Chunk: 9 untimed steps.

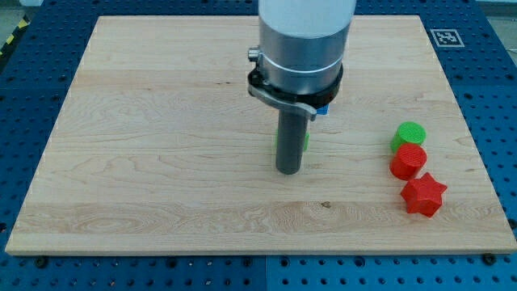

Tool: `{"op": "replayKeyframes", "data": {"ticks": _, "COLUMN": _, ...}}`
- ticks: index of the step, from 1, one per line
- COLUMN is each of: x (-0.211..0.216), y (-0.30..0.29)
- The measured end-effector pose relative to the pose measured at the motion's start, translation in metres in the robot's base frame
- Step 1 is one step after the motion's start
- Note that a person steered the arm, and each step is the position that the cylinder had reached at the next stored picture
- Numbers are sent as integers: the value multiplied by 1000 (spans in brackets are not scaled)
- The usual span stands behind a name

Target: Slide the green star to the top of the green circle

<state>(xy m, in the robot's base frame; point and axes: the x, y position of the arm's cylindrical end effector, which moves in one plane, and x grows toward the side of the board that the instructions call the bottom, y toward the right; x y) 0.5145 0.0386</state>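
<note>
One camera view. My tip (288,170) sits on the wooden worktop (161,162) near centre, touching a green block (304,139) mostly hidden behind the rod, presumably the green star, shape can't tell. No fingers on this rig. Green circle (410,133) well apart at view's right, touching red circle (409,161); red star (423,195) just below. Blue bit (322,108) under arm, unclear.

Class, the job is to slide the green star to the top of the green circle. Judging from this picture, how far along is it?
Done: nothing visibly finished; no star sits above the green circle, which lies at the view's right touching the red circle, with the red star below. In hand: my tip rests mid-board against a green sliver, probably the star, mostly hidden. Left: the whole slide rightward and above the circle.
</note>
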Motion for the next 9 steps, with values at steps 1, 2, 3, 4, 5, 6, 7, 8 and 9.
{"op": "replayKeyframes", "data": {"ticks": 1, "x": -16, "y": 7}}
{"op": "replayKeyframes", "data": {"ticks": 2, "x": -27, "y": 7}}
{"op": "replayKeyframes", "data": {"ticks": 3, "x": -27, "y": -6}}
{"op": "replayKeyframes", "data": {"ticks": 4, "x": -32, "y": -26}}
{"op": "replayKeyframes", "data": {"ticks": 5, "x": -46, "y": -29}}
{"op": "replayKeyframes", "data": {"ticks": 6, "x": -57, "y": -28}}
{"op": "replayKeyframes", "data": {"ticks": 7, "x": -73, "y": -23}}
{"op": "replayKeyframes", "data": {"ticks": 8, "x": -76, "y": -2}}
{"op": "replayKeyframes", "data": {"ticks": 9, "x": -73, "y": 33}}
